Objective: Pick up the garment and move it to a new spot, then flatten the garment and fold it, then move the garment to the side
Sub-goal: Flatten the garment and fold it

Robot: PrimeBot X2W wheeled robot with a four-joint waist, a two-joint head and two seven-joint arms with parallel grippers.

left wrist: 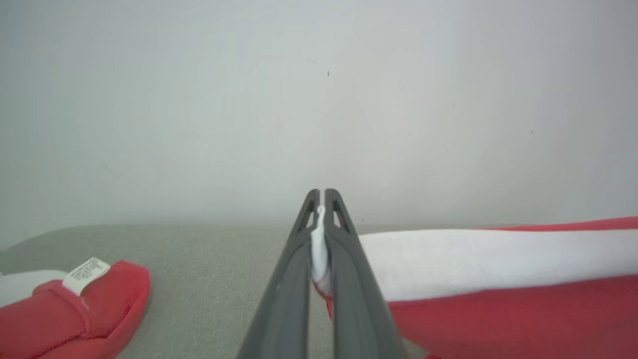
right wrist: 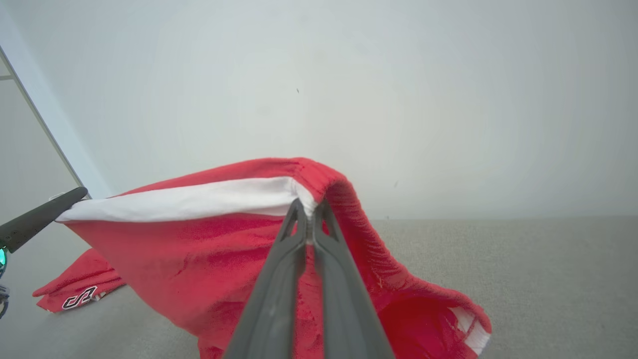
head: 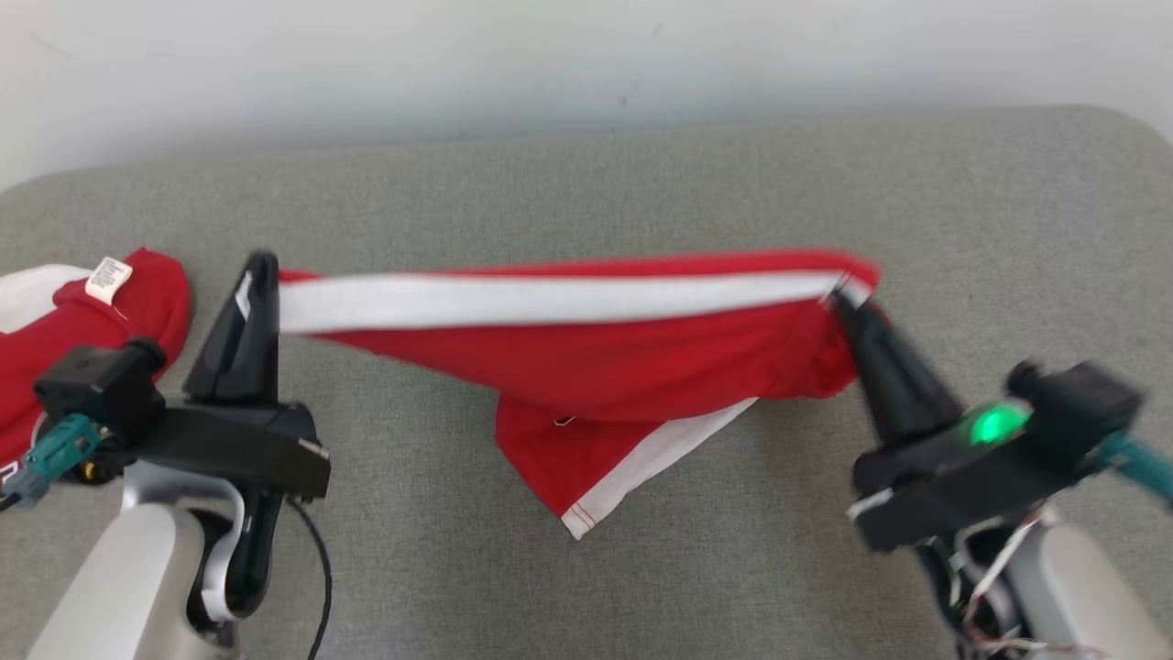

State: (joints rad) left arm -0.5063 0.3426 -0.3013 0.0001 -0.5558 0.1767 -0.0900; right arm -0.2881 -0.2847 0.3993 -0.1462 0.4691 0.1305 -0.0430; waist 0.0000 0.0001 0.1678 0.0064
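Observation:
The garment (head: pixel 586 357) is red with a white side stripe and hangs stretched between my two grippers above the grey surface. My left gripper (head: pixel 259 266) is shut on its left end, with white cloth pinched between the fingers (left wrist: pixel 299 279) in the left wrist view. My right gripper (head: pixel 838 298) is shut on the right end, at the red waistband next to the stripe (right wrist: pixel 199 199). The garment's lower part sags down, and a white-edged corner (head: pixel 586 513) points toward me. In the right wrist view the garment (right wrist: pixel 209 259) drapes on both sides of my right gripper (right wrist: pixel 309 207).
A second red and white piece of clothing (head: pixel 82 321) with a white label (left wrist: pixel 84 274) lies bunched at the left edge of the grey padded surface (head: pixel 641 183). A pale wall (head: pixel 550 55) stands behind it. The surface edge curves away at the far right.

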